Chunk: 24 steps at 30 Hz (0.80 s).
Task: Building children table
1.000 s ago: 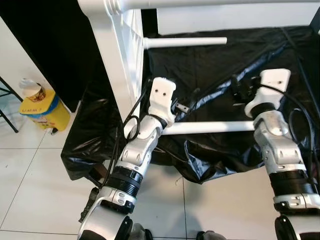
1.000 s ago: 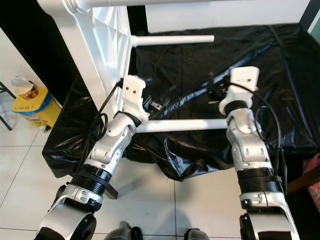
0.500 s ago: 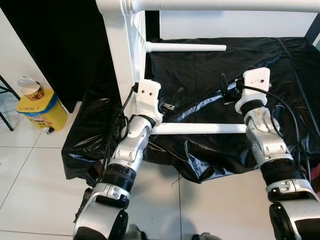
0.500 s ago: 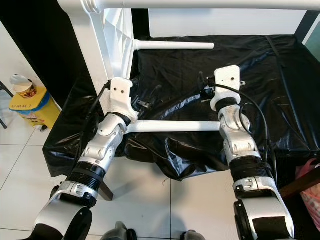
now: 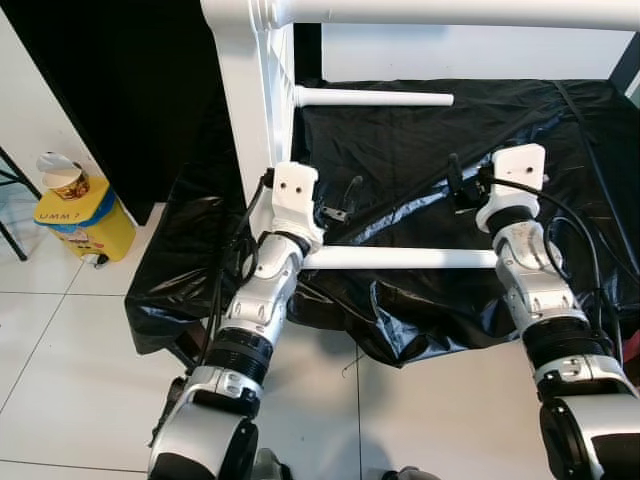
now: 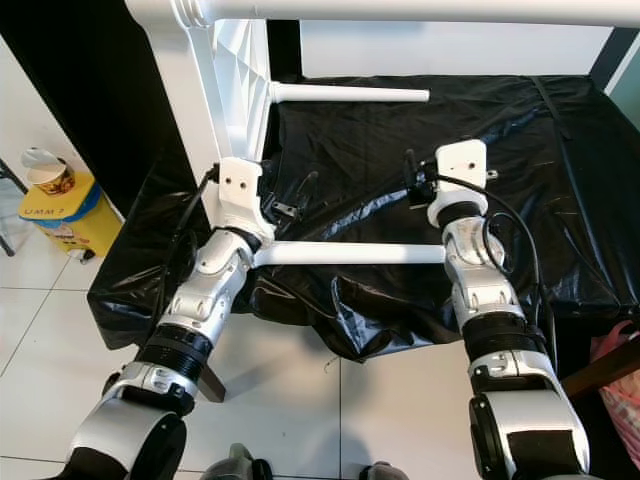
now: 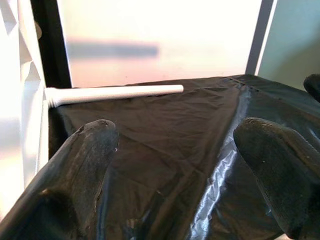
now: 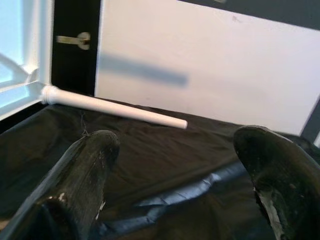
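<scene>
A white children's table lies on its side on a black plastic sheet (image 5: 480, 130). Its tabletop (image 5: 250, 110) stands upright at the left, and its round legs stick out to the right. The near leg (image 5: 400, 258) runs between my two forearms, the far leg (image 5: 370, 97) lies further back, and another leg (image 5: 450, 12) crosses the top. My left gripper (image 5: 338, 205) hovers open just above the near leg's root, with nothing between its fingers (image 7: 85, 165). My right gripper (image 5: 458, 185) is open above the near leg's free end, fingers (image 8: 85, 170) empty. Both wrist views look towards the far leg (image 7: 115, 92) (image 8: 115, 106).
A yellow bin (image 5: 80, 220) with a paper cup (image 5: 62, 175) on it stands on the white tile floor at the left. The black sheet hangs over the front edge (image 5: 400, 340). Cables run along my right arm. A pink bag (image 6: 625, 390) sits at the far right.
The camera has shifted, so the table sits lower and more central in the picture. Both arms keep their pose by the near leg; the right wrist has edged slightly left.
</scene>
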### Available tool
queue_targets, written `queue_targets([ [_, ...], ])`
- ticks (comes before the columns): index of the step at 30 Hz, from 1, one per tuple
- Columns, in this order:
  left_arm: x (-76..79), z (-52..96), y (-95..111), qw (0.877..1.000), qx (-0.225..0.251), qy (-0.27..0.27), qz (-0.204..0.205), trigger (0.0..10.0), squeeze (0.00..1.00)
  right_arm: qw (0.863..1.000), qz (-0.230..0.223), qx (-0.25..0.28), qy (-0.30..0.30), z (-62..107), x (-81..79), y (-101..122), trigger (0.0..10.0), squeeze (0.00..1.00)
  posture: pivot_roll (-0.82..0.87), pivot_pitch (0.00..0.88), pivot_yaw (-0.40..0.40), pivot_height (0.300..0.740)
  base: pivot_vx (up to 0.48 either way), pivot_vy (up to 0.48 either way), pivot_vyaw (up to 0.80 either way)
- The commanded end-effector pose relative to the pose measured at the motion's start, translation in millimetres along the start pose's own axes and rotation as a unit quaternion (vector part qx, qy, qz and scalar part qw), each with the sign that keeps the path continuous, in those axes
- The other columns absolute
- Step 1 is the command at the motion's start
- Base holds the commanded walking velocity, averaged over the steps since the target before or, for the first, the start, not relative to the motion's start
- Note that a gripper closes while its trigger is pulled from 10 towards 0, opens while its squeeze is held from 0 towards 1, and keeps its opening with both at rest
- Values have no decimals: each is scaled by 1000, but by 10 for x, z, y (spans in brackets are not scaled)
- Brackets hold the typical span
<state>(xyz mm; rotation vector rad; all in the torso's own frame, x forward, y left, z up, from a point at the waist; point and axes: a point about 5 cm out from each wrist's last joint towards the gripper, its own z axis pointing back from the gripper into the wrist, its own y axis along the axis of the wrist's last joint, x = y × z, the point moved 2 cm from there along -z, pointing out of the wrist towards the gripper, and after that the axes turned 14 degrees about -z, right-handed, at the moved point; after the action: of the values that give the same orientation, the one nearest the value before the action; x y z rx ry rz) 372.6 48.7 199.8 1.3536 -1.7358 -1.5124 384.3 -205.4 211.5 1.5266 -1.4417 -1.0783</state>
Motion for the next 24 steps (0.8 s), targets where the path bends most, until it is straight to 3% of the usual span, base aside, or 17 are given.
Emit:
queue_targets([
  [1, 15, 11, -25, 1000, -2, 2, -3, 10000, 0, 1000, -18, 1, -19, -19, 63, 13, 10000, 0, -33, 12, -5, 740, 0, 0, 0],
  [2, 15, 9, -26, 1000, -2, 1, -3, 10000, 0, 997, -43, -13, -62, 15, 210, -52, 10000, 0, -34, 12, -3, 740, 0, 0, 0],
  [3, 15, 9, -26, 1000, -2, 1, -3, 10000, 0, 997, -43, -13, -62, 15, 210, -52, 10000, 0, -34, 12, -3, 740, 0, 0, 0],
  [5, 17, 6, -25, 1000, -2, 0, -3, 10000, 0, 987, -111, -29, -111, 61, 347, -128, 10000, 0, -37, 14, 0, 740, 0, 0, 0],
  [6, 17, 6, -25, 1000, -2, 0, -3, 10000, 0, 987, -111, -29, -111, 61, 347, -128, 10000, 0, -37, 14, 0, 740, 0, 0, 0],
  [8, 20, 1, -22, 1000, -2, -1, -1, 10000, 0, 975, -173, -33, -136, 112, 414, -185, 10000, 0, -41, 16, 5, 740, 0, 0, 0],
  [10, 31, -7, -21, 1000, -1, -4, 0, 10000, 0, 959, -238, -29, -153, 159, 447, -231, 10000, 0, -43, 17, 9, 740, 0, 0, 0],
  [11, 39, -11, -18, 1000, 0, -5, 0, 10000, 0, 943, -289, -26, -164, 187, 456, -255, 10000, 0, -44, 18, 11, 740, 0, 0, 0],
  [12, 39, -11, -18, 1000, 0, -5, 0, 10000, 0, 943, -289, -26, -164, 187, 456, -255, 10000, 0, -44, 18, 11, 740, 0, 0, 0],
  [13, 45, -14, -16, 1000, 0, -7, 1, 10000, 0, 930, -324, -24, -169, 207, 459, -270, 10000, 0, -44, 18, 11, 740, 0, 0, 0],
  [15, 59, -19, -7, 1000, 2, -8, 2, 10000, 0, 892, -415, -9, -181, 296, 448, -309, 10000, 0, -44, 21, 14, 740, 0, 0, 0],
  [16, 59, -19, -7, 1000, 2, -8, 2, 10000, 0, 892, -415, -9, -181, 296, 448, -309, 10000, 0, -44, 21, 14, 740, 0, 0, 0],
  [22, 87, -26, 20, 1000, 6, -11, -1, 10000, 0, 835, -518, 41, -184, 674, 427, -320, 10000, 0, 2, 38, -4, 740, 0, 0, 0],
  [24, 91, -28, 26, 1000, 6, -12, -2, 10000, 0, 830, -525, 46, -182, 709, 426, -314, 10000, 0, 2, 38, -4, 740, 0, 0, 0],
])
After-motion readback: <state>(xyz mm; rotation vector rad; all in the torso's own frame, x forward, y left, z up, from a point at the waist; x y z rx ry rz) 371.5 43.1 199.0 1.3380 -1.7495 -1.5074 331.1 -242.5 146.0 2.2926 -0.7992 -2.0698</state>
